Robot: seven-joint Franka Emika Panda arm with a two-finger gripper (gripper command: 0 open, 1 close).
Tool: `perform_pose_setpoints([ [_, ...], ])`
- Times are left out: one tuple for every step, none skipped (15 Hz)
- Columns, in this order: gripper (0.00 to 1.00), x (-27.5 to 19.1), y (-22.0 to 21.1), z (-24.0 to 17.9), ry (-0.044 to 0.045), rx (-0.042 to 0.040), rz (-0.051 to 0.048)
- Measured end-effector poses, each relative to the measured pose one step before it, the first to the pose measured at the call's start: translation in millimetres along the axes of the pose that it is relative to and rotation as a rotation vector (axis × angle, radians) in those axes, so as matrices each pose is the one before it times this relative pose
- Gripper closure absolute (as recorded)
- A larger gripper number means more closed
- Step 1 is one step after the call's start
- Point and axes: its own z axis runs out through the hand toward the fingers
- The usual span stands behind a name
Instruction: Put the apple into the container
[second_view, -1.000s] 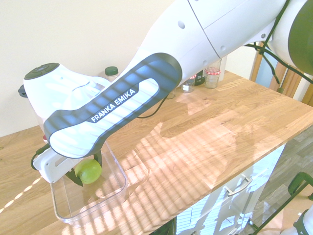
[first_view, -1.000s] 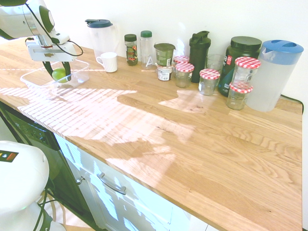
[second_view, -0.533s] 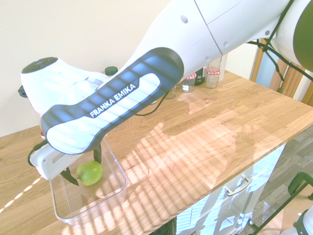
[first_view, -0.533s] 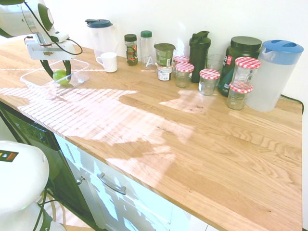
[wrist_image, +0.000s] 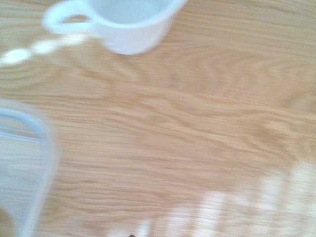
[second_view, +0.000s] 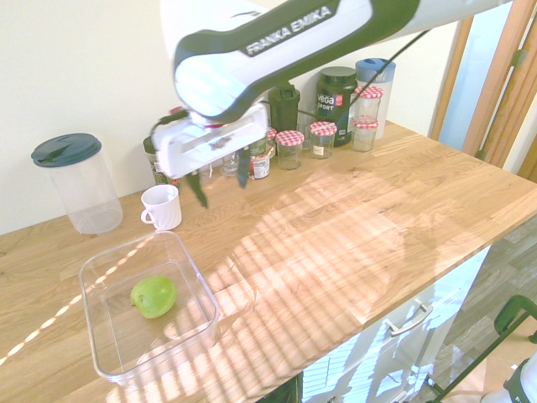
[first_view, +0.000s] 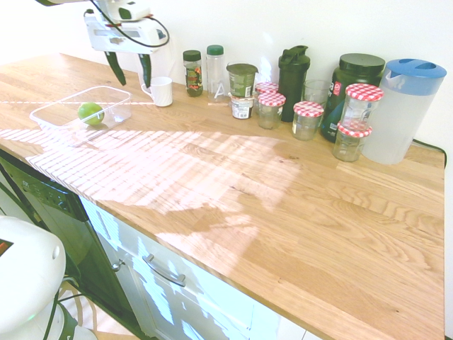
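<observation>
Apple (first_view: pixel 90 112) inside clear container (first_view: pixel 49 120); empty, parted claw (first_view: pixel 129 68) aloft beside white mug (first_view: pixel 160 91)

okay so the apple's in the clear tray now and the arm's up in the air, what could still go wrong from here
Not much, but two things:

1. The open gripper hangs above the counter near the white mug. A low sweep that way could clip the mug or the jars along the wall.

2. The apple lies loose in the container, which is light-looking clear plastic. A bump to the tray might roll the apple or shift the tray toward the counter's front edge.
</observation>
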Motion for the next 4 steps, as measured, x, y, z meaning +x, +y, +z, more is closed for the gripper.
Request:
perform_pose_setpoints([
  [0.00,15.48,27.06,0.79,0.00743,-0.00712,0.03585],
  [0.00,11.42,26.00,1.67,0.00483,-0.00945,0.03315],
  [0.00,9.12,24.92,4.47,0.00214,-0.00902,0.03140],
  [0.00,7.09,24.93,6.37,-0.00168,-0.00659,0.03177],
])
